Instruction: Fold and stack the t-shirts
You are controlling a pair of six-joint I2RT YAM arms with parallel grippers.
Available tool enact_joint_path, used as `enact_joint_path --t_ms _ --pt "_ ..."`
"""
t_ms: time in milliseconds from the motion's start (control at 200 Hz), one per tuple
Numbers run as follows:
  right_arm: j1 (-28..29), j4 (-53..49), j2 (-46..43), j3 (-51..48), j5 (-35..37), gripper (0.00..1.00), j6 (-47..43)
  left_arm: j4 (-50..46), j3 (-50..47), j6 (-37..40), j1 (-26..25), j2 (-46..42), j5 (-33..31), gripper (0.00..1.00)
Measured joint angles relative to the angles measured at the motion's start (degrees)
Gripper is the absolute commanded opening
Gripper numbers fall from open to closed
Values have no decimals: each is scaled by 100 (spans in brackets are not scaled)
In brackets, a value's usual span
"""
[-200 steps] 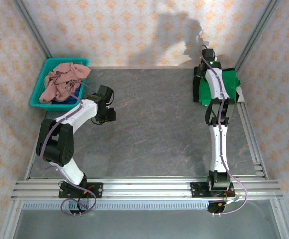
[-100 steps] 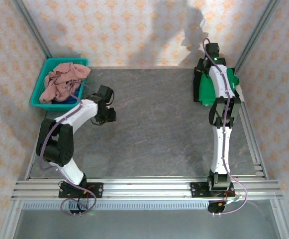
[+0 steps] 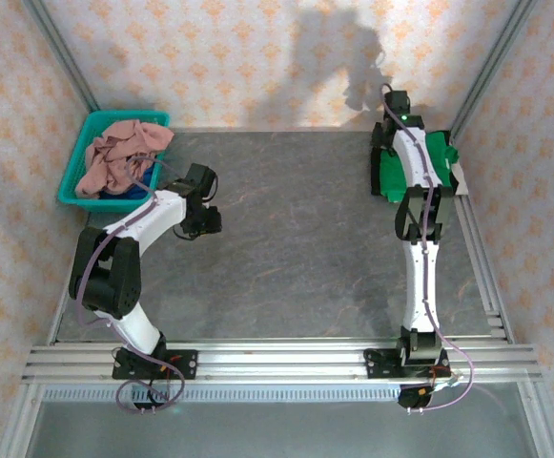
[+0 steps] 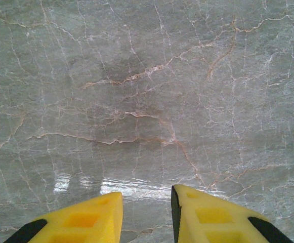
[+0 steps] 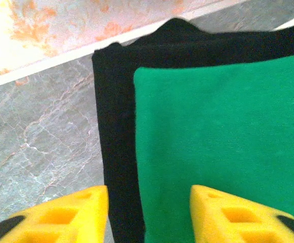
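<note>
At the table's far right corner: a two-shirt stack under the right gripper, with more shirts waiting in the basket.

A bright green folded cloth t-shirt (image 5: pixel 222 142) lies on a black folded cloth t-shirt (image 5: pixel 116 131), whose edge shows as a border on two sides in the right wrist view. Both rest on the grey marbled table (image 3: pixel 296 219). The right gripper (image 5: pixel 149 202) hovers over the stack, yellow fingers wide apart and empty. The left gripper (image 4: pixel 147 212) hangs over bare table near the teal plastic basket (image 3: pixel 81 134), with a narrower gap between its fingers and nothing held. A crumpled dusty pink cloth shirt (image 3: pixel 114 157) is heaped in the basket over a sliver of blue cloth (image 3: pixel 135 191). By judgement, the green shirt's placing is nearly complete. The next move calls for the right arm to reach back down to the stack and work on it further.
</note>
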Motion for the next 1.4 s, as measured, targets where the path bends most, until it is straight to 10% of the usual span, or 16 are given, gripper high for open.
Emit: enact_joint_path --t_ms 430,756,951,1156,1396 --pt "-815 1176 -2544 -4015 330 50 1272 -7 39 4 0 0 2 39" --pt "-1237 1169 -1788 -3779 26 57 1665 -4 92 0 0 -92 22 53" --pt "-1165 1224 -2074 -3960 9 78 1707 44 -15 22 2 -553 15 94" --pt "-1073 1759 -3921 -5834 136 100 1622 413 -332 63 199 -1119 0 100" --pt "-122 3508 -6808 -9014 391 99 1340 1622 -1462 160 564 -2297 -1040 100"
